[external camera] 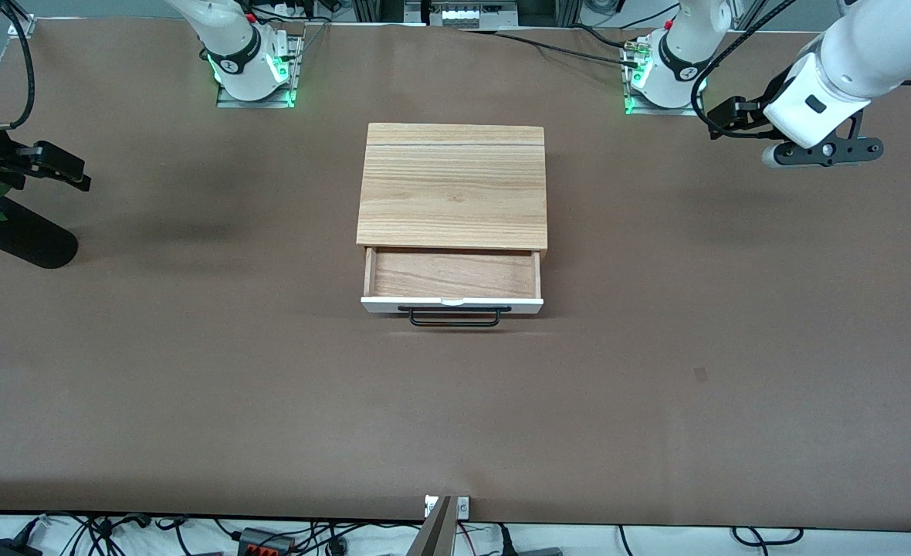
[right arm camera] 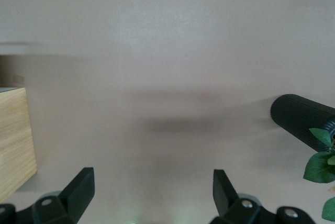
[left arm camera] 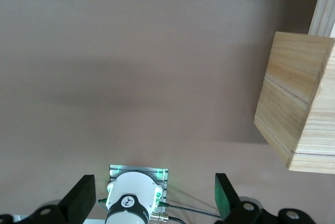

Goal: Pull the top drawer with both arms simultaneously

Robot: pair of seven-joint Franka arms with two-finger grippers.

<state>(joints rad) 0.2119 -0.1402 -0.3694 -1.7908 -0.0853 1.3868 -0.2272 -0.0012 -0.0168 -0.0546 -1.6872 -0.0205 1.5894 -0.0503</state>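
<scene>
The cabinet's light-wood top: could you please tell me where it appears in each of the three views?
Front view: the cabinet top lies at centre, above the open top drawer.
Left wrist view: the cabinet juts in at one edge.
Right wrist view: only a cabinet corner shows.
Shared landmark: the brown table.

This looks like a robot lab, not a home. Two big white robot arms (external camera: 849,62) are bolted to metal plates with green lights (external camera: 255,85) on a wide brown bench (external camera: 193,371). Lots of black cables (external camera: 100,533) and plugs lie along its edge nearest the front camera, and metal frames (external camera: 455,11) stand past the robots' end of it.
</scene>
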